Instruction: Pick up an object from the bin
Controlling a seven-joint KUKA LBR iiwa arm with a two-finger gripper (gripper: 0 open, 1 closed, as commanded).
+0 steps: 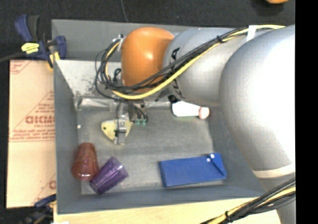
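My gripper (120, 129) hangs below the orange wrist cover at the left middle of the bin. It comes down onto the right edge of a small pale yellow flat piece (108, 129) lying on the bin floor. A small green thing (142, 119) shows just right of the gripper, partly hidden by it.
A dark red cup (84, 160) and a purple cup (109, 174) lie on their sides at the front left. A blue flat box (192, 170) lies at the front right. A white tube with a pink cap (189, 110) sits under the arm.
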